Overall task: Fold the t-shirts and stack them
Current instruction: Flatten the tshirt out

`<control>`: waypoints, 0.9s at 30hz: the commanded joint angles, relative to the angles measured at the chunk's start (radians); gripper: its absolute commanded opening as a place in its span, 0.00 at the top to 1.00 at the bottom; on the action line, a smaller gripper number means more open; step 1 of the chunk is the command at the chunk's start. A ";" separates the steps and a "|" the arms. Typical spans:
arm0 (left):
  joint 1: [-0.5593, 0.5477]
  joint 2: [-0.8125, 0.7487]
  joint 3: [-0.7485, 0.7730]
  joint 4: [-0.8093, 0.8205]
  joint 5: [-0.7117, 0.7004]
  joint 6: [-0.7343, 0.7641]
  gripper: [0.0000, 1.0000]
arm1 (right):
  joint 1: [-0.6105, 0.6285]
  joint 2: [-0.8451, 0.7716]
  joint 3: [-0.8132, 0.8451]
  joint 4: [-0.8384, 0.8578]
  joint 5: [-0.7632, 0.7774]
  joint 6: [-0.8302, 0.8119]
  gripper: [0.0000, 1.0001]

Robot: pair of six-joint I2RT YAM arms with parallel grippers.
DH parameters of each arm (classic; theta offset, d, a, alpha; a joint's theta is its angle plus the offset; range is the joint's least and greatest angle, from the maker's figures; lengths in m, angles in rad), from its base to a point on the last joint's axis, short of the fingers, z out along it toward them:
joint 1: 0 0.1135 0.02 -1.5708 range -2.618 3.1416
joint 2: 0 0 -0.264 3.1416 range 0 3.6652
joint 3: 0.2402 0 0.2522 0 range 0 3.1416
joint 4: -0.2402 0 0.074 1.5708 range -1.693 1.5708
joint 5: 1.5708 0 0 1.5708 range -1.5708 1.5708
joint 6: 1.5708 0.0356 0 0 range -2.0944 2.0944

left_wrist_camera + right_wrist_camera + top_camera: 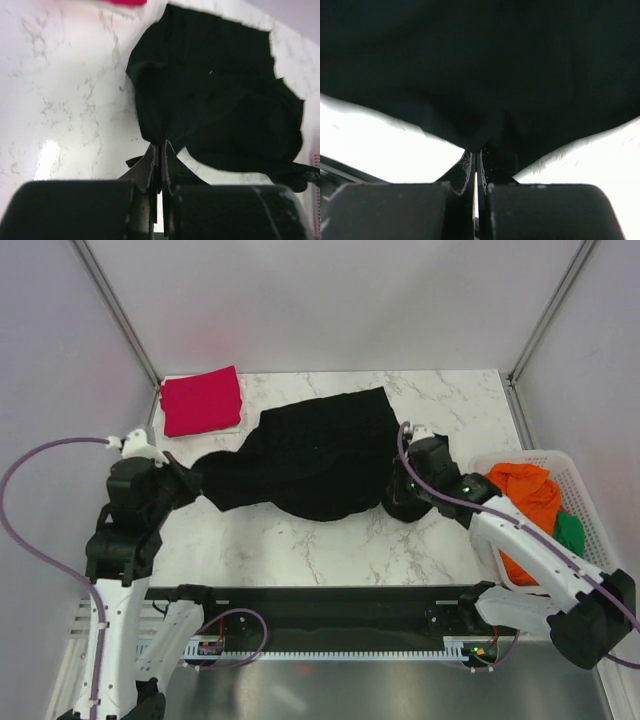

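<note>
Soft matte black t-shirt (pixel 310 460) rumpled on glossy marble-look desk (pixel 300 550); L gripper (pixel 159 146) pinched tight on its left edge, R gripper (pixel 476 152) on right hem.

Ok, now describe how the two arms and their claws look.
The left arm and right arm both pair black joint housings with white links, and a thin purple cable runs along each. The left claw and right claw each have two slim black fingers on blocky black bodies.

Black t-shirt (pixel 320 455), red t-shirt (pixel 200 400), orange t-shirt (pixel 525 495), green t-shirt (pixel 570 533); grey-veined white table (pixel 300 550).
</note>
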 commanded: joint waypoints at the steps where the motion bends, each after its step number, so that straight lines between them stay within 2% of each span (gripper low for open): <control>1: 0.007 0.011 0.286 -0.051 -0.070 0.010 0.98 | 0.001 -0.056 0.241 -0.227 0.134 -0.049 1.00; 3: 0.007 0.042 0.383 -0.088 -0.099 -0.019 0.98 | 0.003 -0.056 0.405 -0.290 0.180 -0.055 1.00; 4: 0.007 0.053 0.484 -0.118 -0.106 -0.031 0.98 | 0.003 -0.053 0.462 -0.348 0.196 -0.066 1.00; 5: 0.007 0.063 0.537 -0.135 -0.113 -0.041 0.98 | 0.003 -0.053 0.572 -0.376 0.234 -0.071 1.00; 9: 0.007 0.141 0.802 -0.184 -0.100 -0.054 0.98 | 0.001 -0.061 0.843 -0.496 0.312 -0.111 1.00; 10: 0.007 0.155 0.914 -0.195 -0.099 -0.047 0.98 | 0.001 -0.079 0.887 -0.511 0.320 -0.121 1.00; 13: 0.007 0.194 1.101 -0.201 -0.065 0.017 0.98 | 0.001 -0.163 1.001 -0.461 0.268 -0.167 1.00; 16: 0.001 0.177 1.209 -0.134 0.001 0.119 0.98 | 0.003 -0.266 1.045 -0.374 0.190 -0.177 1.00; 22: -0.034 0.110 1.248 0.070 0.047 0.159 0.98 | 0.003 -0.395 1.068 -0.275 0.075 -0.174 1.00; 25: -0.045 0.120 1.257 0.125 0.056 0.176 0.98 | 0.001 -0.389 1.098 -0.281 0.090 -0.186 1.00; 27: -0.057 0.169 1.264 0.125 0.061 0.171 0.98 | 0.003 -0.362 1.131 -0.307 0.175 -0.187 1.00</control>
